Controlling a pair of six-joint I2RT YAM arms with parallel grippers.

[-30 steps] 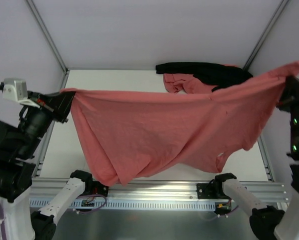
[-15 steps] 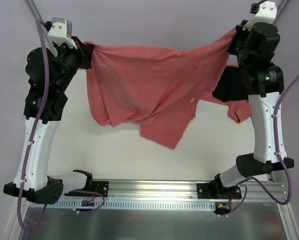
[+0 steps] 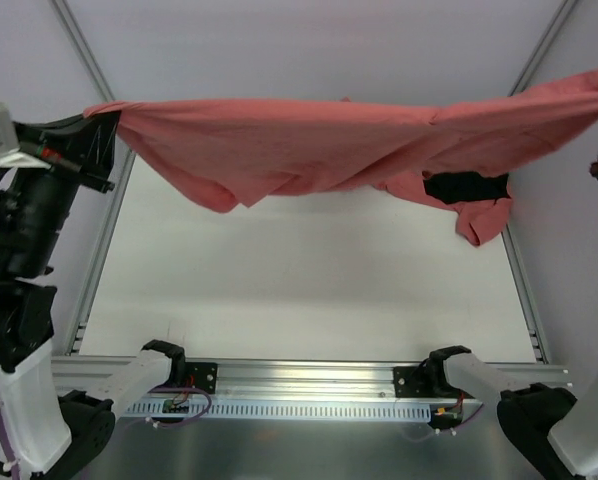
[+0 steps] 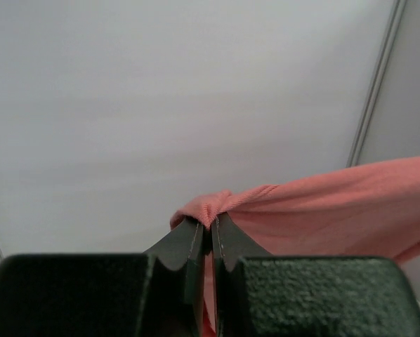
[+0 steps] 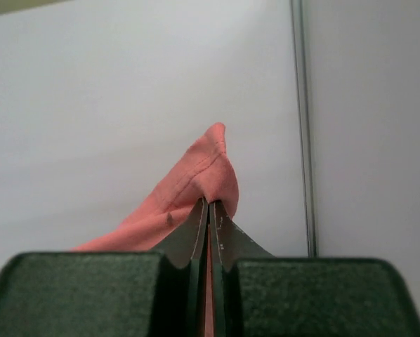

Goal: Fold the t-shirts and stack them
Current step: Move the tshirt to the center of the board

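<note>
The left gripper [image 4: 210, 235] has its jaws pressed together on a bunched corner of the shirt [image 3: 329, 140]. The right gripper [image 5: 210, 214] pinches another corner the same way. Half a second ago the shirt drooped in a loose bag between raised arms. Now both arms have swung wide, to 9 and 3 o'clock, and it hangs stretched almost flat above the tabletop [image 3: 309, 290]. This is probably a shake-out before laying it down; no fold yet. At 2 o'clock another shirt [image 3: 476, 222] lies crumpled.
</note>
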